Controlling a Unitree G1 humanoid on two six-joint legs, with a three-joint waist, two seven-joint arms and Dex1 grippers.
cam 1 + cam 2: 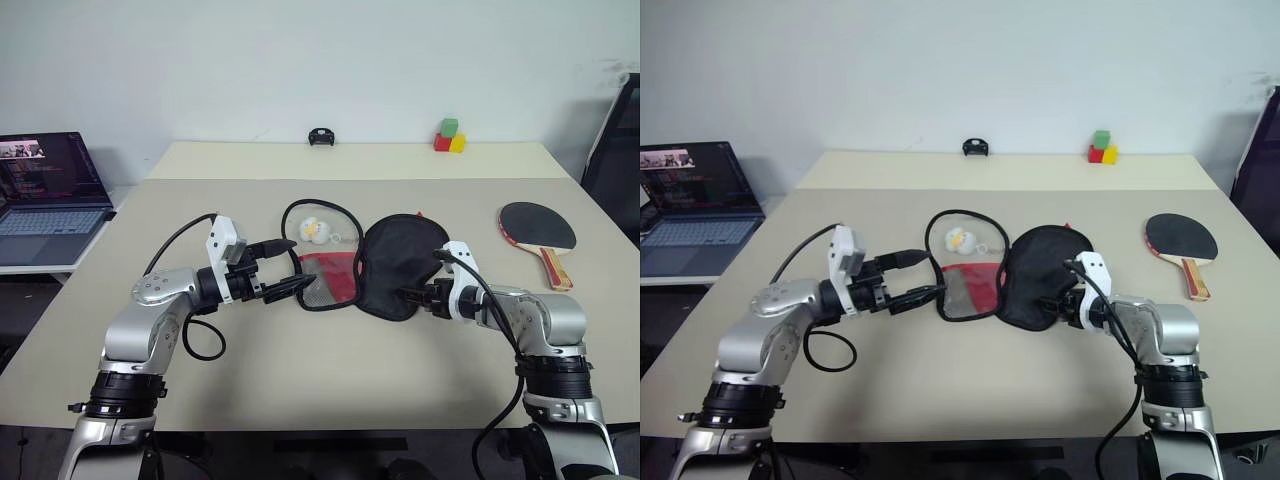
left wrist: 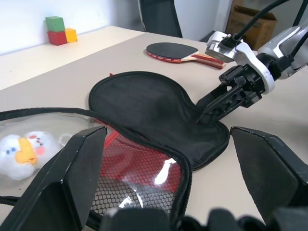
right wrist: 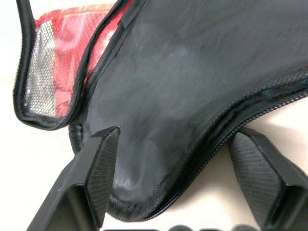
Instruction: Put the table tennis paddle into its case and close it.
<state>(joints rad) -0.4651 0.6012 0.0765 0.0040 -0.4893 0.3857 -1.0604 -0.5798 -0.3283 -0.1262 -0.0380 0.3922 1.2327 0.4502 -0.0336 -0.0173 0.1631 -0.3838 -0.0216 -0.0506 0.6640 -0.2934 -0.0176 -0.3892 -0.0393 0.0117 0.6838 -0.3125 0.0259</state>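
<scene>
Right gripper (image 1: pixel 408 296) sits at the narrow handle end of the case (image 1: pixel 395 262), its 2 black fingers (image 3: pixel 103 166) spread to either side of that end, one resting on the black fabric and the other beside the zipper edge; the fabric lies between them without being pinched. Left gripper (image 1: pixel 288 268) hangs level just beside the case's other half, fingers wide apart and holding nothing.

Case lies unzipped and spread flat on the beige table (image 1: pixel 300 370) between the 2 grippers. Its black lining faces up on the robot's right half; the red logo panel (image 1: pixel 338 275) with mesh pocket faces up on the left half. A small white-yellow charm (image 1: pixel 314 230) rests within the zipper loop at the far side of the left half.

Table tennis paddle (image 1: pixel 540 230) lies flat on the table, well apart from the case on the robot's right, black face up, handle pointing toward the near edge.

Surroundings: 3 coloured blocks (image 1: pixel 449 136) at the far side of the table, a small black object (image 1: pixel 321 137) near them, and an open laptop (image 1: pixel 50 195) on a separate surface at the left.
</scene>
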